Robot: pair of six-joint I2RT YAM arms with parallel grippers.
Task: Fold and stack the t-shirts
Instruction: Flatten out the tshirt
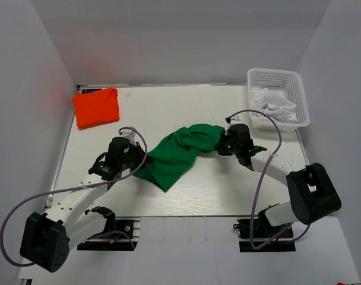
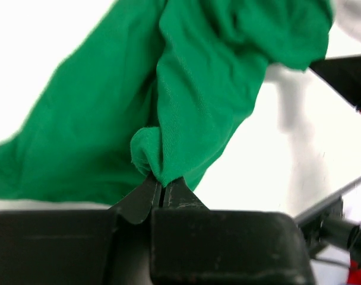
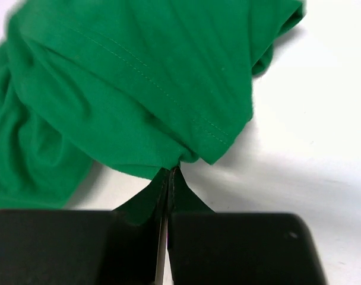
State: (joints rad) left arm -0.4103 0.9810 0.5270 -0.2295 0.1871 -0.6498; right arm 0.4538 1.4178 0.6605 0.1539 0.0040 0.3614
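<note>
The green shirt (image 1: 177,155) is bunched up in the middle of the table (image 1: 228,190), not folded yet. My left gripper (image 2: 162,189) pinches its left end tight. My right gripper (image 3: 170,177) pinches its right hem tight. The orange shirt (image 1: 96,107) sits folded at the far left. I think half the job is left.

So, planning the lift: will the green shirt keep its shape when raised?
Likely floppy: the green shirt lies in creased folds between the left gripper and right gripper, so it should sag. Probably light, since small fingertip pinches hold it.
</note>
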